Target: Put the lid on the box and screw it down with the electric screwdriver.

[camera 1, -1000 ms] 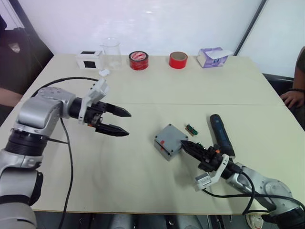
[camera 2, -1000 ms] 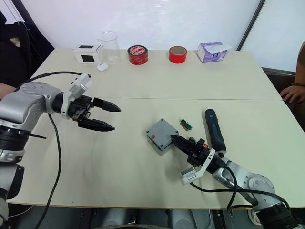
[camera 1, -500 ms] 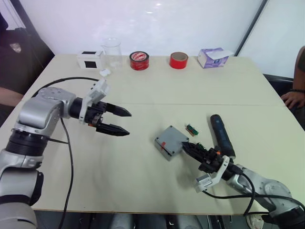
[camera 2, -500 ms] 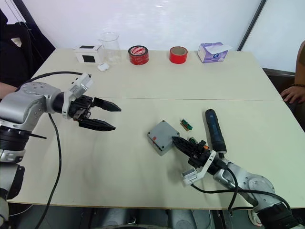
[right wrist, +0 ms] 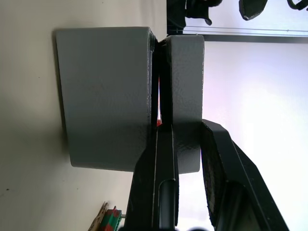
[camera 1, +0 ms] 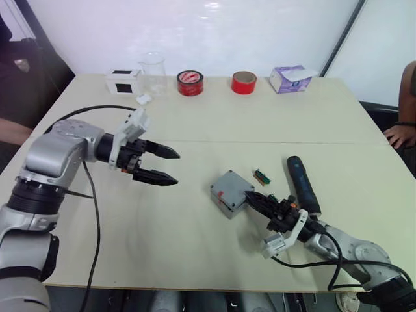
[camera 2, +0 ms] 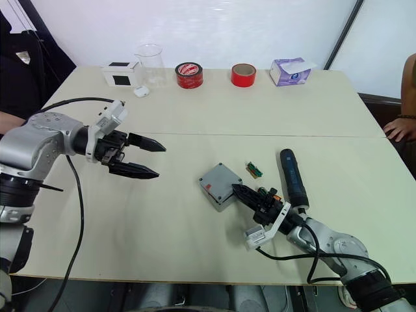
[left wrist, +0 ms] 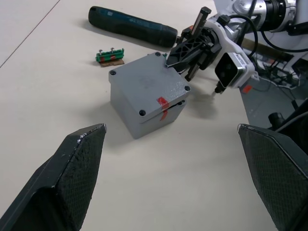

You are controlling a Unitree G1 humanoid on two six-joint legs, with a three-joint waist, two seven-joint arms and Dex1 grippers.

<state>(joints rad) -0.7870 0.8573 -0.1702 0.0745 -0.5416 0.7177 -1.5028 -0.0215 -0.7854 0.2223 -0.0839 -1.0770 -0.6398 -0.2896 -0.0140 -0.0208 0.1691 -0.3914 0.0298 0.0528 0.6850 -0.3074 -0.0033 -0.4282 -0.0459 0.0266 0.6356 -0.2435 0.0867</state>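
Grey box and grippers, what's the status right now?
Right gripper pinching the lid edge, one finger in the gap above the box. Left gripper open, hovering apart. Electric screwdriver lying untouched beside.

My head's two eyes look down over the bench from above; my left wrist camera faces the box from nearby, my right wrist camera sits right against it, lid included

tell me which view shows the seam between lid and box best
The right wrist view: the gap between lid and box runs edge-on, one right gripper finger in it. The left wrist view shows it partly open; the eye views show only a small grey block.
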